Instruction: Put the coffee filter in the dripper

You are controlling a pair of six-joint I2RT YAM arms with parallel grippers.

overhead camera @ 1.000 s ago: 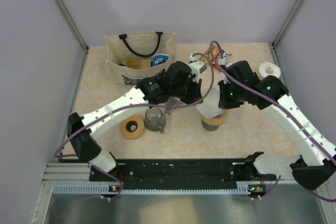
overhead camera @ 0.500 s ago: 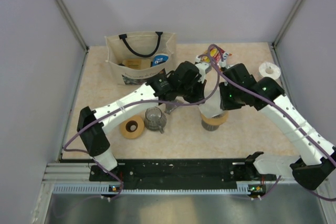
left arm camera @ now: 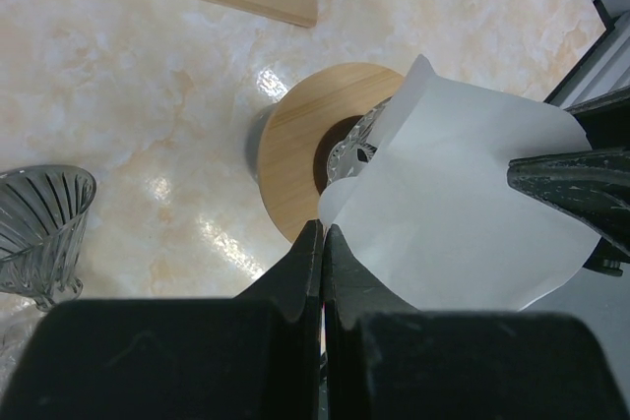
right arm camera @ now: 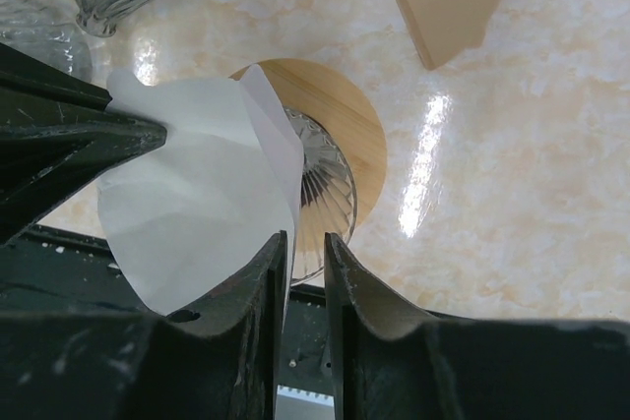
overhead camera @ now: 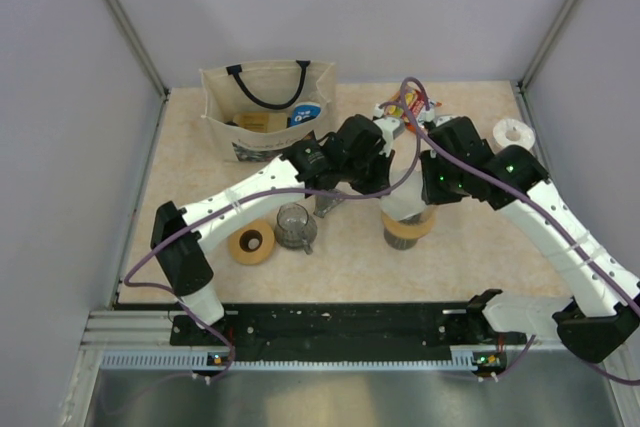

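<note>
Ok, update: over the last second the left arm pulled its elbow in and moved the left claw (left arm camera: 321,238) only slightly, and the right claw (right arm camera: 305,241) went from nearly shut to a narrow gap. The left claw is fully shut, pinching one corner of the coffee filter (left arm camera: 463,204), which fans out ahead of its tips. The right claw's jaws stand slightly apart with the filter's opposite edge running into the gap. We don't see them pressing the paper, so we read that as a let-go or regrip, not a hold. The dripper (left arm camera: 295,145) sits on the surface just beyond both claws' tips, under the filter. The paper overlaps its tan ring and ribbed cone but hangs tilted and isn't seated. Our read: the filter is lined up over the target but has not yet been pushed down into the cone. Risk: on one pinch only, the paper may swing off centre.
</note>
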